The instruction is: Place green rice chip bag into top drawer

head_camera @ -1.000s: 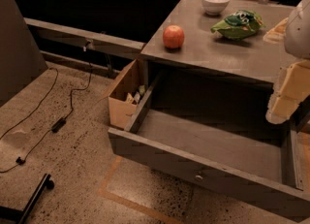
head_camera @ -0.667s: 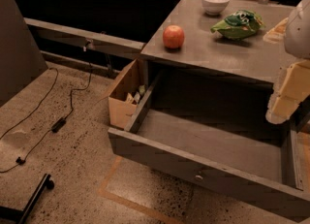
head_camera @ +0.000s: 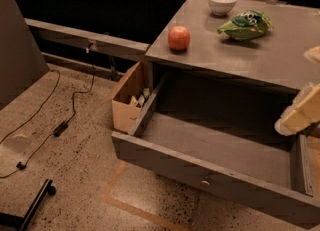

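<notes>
Your claw (head_camera: 299, 112) sits at the right edge of the frame, over the right end of the open top drawer (head_camera: 165, 161) and well above the height of the bench (head_camera: 225, 59) top. Only pale cream parts of it reach into view, the rest cut off by the frame. From here you cannot tell how far open it is. Nothing shows in its hold.

The green rice chip bag (head_camera: 246, 25) lies on the bench top in the upper right of the frame, crinkled and shiny, well apart from the claw. A white bowl (head_camera: 222, 2) stands just behind it, toward the back edge, close but not touching. A red-orange apple (head_camera: 179, 38) rests on the bench near its left front corner, well to the left of the bag.

The top drawer is pulled out toward the bottom of the frame. Its grey floor is bare, and a small round metal knob (head_camera: 205, 181) sits on the tall front panel.

To the left of the drawer, against the bench's side, a tan cardboard box (head_camera: 126, 102) stands open on the speckled floor (head_camera: 75, 175) with small items inside that you cannot make out. A black cable (head_camera: 61, 127) trails across the floor at the left, and a strip of orange tape (head_camera: 145, 214) runs across the floor below the drawer front.
</notes>
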`<action>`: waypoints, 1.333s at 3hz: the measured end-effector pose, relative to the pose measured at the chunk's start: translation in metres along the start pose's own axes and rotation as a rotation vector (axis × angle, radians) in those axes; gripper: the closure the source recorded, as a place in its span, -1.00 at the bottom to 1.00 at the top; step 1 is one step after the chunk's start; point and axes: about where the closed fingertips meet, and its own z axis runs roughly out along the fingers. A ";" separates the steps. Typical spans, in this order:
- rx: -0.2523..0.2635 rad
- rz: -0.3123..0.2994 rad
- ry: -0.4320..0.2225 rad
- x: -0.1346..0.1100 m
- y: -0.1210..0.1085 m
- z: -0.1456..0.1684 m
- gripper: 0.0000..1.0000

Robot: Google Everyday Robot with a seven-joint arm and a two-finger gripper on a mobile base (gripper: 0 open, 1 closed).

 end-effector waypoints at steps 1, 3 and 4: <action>0.046 0.190 -0.162 0.026 -0.015 0.011 -1.00; 0.222 0.359 -0.451 0.000 -0.084 0.020 -1.00; 0.388 0.415 -0.480 -0.021 -0.143 0.012 -1.00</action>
